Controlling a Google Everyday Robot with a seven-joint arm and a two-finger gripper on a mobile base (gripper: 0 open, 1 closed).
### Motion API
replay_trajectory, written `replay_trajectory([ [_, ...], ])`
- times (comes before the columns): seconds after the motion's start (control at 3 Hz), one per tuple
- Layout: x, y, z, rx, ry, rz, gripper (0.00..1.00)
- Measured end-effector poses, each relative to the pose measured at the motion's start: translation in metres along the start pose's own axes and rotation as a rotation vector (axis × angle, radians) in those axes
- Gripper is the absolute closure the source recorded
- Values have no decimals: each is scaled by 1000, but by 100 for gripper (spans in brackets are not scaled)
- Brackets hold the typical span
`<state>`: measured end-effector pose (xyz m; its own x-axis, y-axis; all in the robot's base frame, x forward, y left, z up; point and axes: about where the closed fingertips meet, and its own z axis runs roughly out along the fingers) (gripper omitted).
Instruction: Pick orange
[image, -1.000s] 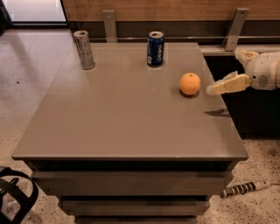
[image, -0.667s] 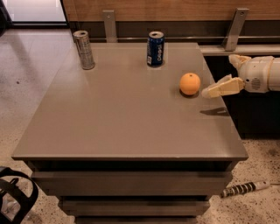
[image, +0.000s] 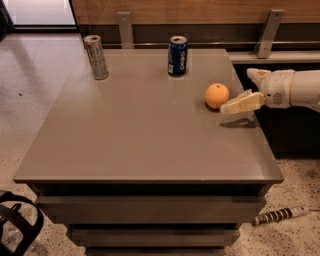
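Surface (image: 150, 135): matt, smooth, grey. Silver can (image: 95, 56), blue can (image: 177, 55): glossy metal. Claw (image: 236, 91), rt edge beside orange (image: 217, 95): smooth cream plastic.

My gripper (image: 238, 92) hangs over the right edge of the grey table (image: 140, 135), fingers spread, just beside the orange (image: 217, 95) resting there. Along the far side stand a silver can (image: 96, 57) at the left and a blue Pepsi can (image: 177, 55) mid-table, well apart.

orange (image: 217, 95) on table (image: 140, 135), right side; pincer (image: 238, 91) just beside, right; can (image: 177, 55) behind orange; second can (image: 95, 56) back-left.
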<state>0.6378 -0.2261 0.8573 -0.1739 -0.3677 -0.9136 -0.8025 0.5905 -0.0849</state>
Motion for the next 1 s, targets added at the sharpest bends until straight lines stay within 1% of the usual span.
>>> replay_trajectory([
  [0.33,0,3,21,-47,-24,5,0],
  [0.67,0,6,34,-76,-50,11,0],
  [1.0,-2,8,41,-97,-79,15,10],
])
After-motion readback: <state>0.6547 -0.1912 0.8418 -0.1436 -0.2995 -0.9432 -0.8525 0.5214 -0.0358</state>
